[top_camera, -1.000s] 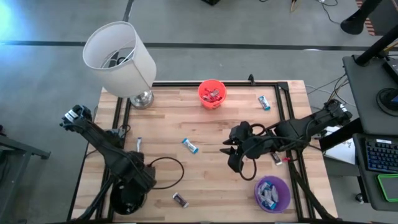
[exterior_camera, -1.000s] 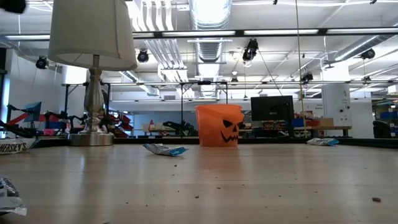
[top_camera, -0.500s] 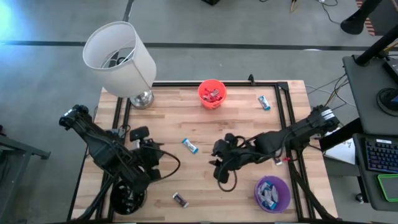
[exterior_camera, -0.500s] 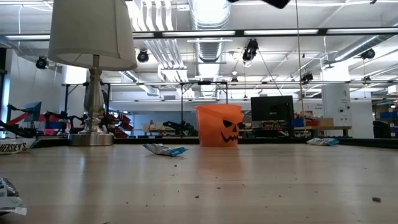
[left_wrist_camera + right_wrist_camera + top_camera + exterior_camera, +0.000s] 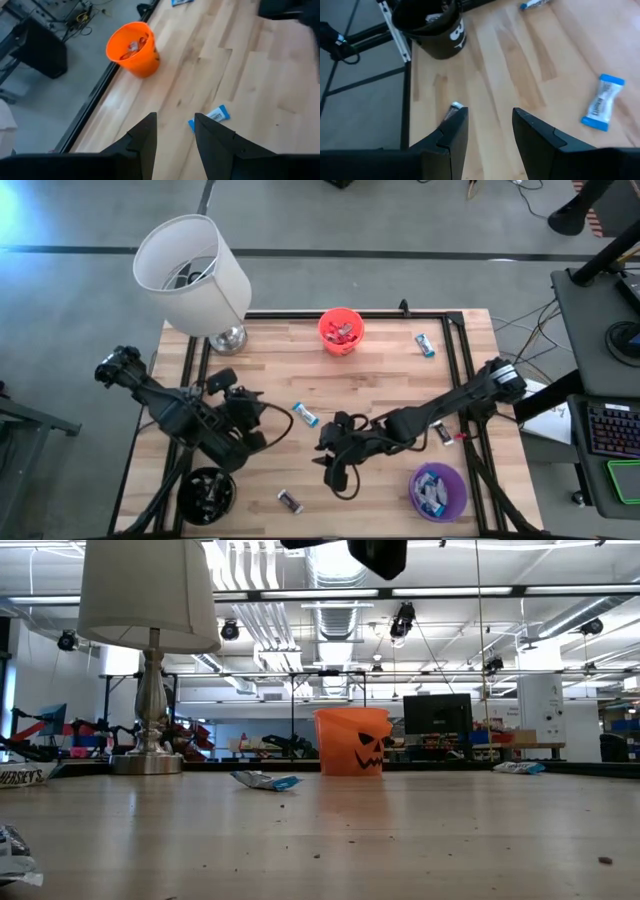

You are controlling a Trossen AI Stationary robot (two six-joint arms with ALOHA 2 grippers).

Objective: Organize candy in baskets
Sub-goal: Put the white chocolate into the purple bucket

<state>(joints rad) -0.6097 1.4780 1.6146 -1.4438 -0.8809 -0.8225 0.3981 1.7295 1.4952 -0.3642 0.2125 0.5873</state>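
Candy: small wrapped bars lay scattered on the wooden tabletop. A blue-and-white candy sat near the middle, a dark-wrapped candy by the near edge, a second blue candy toward the far right corner, and another dark-wrapped candy lay beside the right arm.
Baskets: the orange bucket stood at the far edge with wrappers inside; the purple bucket at the near right held blue-and-white pieces; the black bucket at the near left held dark and silver pieces.
Left end effector: fingers spread, holding nothing, poised above the tabletop just left of the central blue candy.
Right end effector: fingers spread, empty, over the middle of the tabletop.
Change: a second earlier the left arm was folded over the black bucket and hid it; it had since swung out toward the centre, uncovering the bucket. The right arm had stretched leftward from near the purple bucket.
Left wrist view: showed the orange bucket and the central blue candy past its own fingers.
Right wrist view: showed the black bucket's white lettering, unseen from above.
Low view: showed the orange bucket's jack-o'-lantern face, with a lamp at left.
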